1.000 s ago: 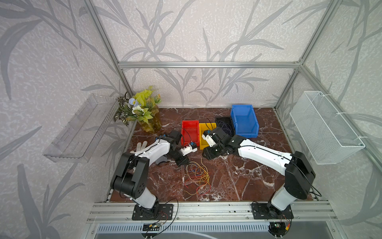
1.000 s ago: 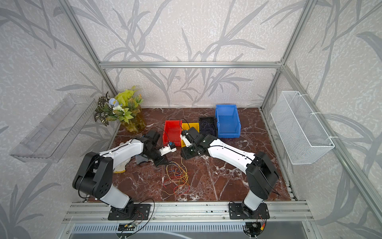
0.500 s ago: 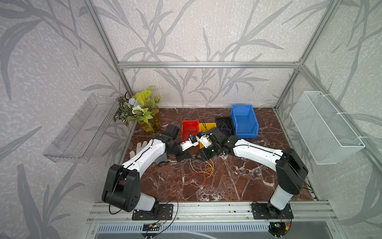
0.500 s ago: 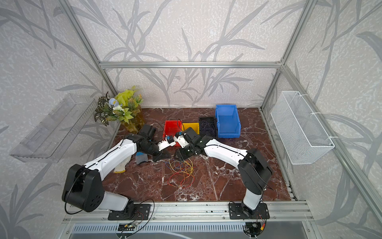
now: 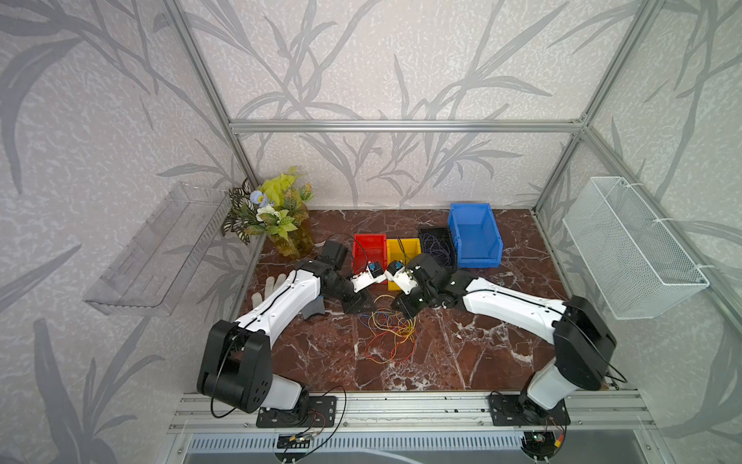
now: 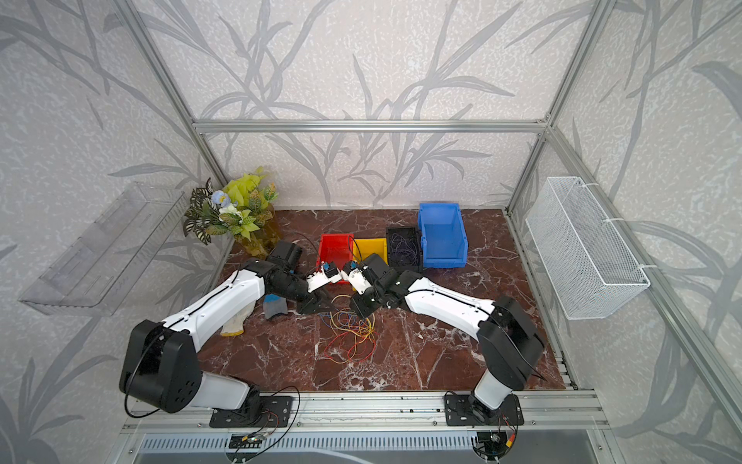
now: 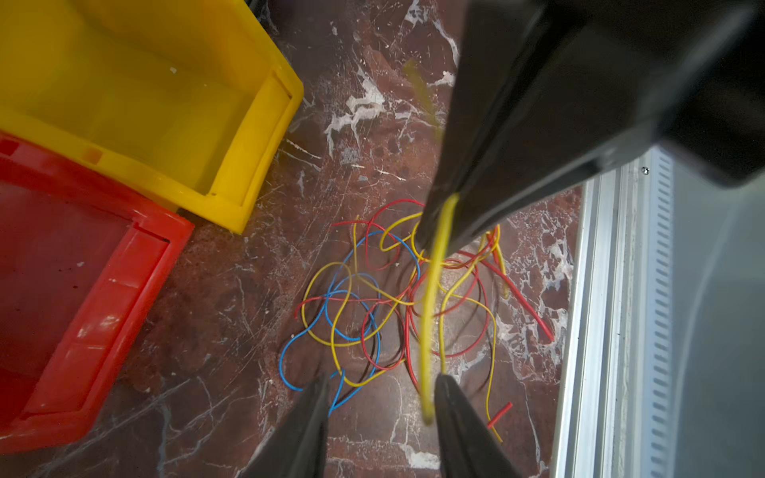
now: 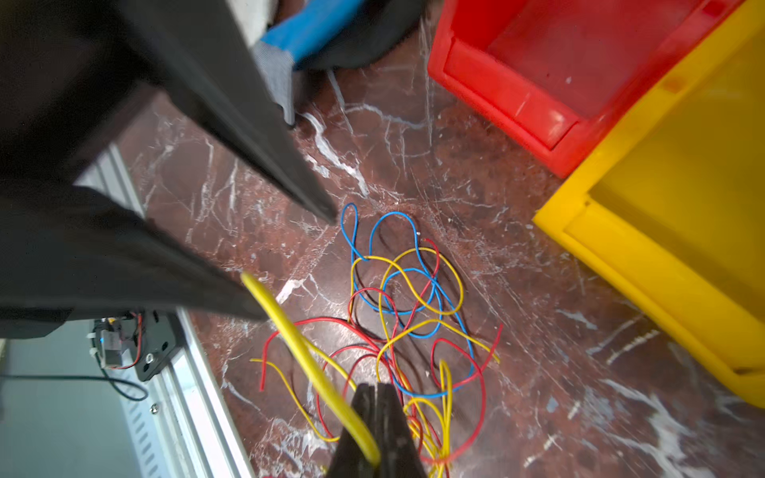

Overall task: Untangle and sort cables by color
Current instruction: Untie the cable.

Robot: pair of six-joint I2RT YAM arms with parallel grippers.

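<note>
Yellow cable (image 8: 302, 351) clamped in right pincer (image 8: 376, 391), clear only in wrist views.

Left hand (image 7: 383, 378) jaws apart; right hand (image 8: 376, 391) clamped shut; both arms reaching inward.

Two high eyes, two wrist close-ups.
From high at the front I look down over the whole counter (image 5: 461, 361) in both top views; each wrist camera looks steeply down, close above the same cable tangle (image 7: 372, 300) and yellow bin (image 8: 600, 248).
</note>
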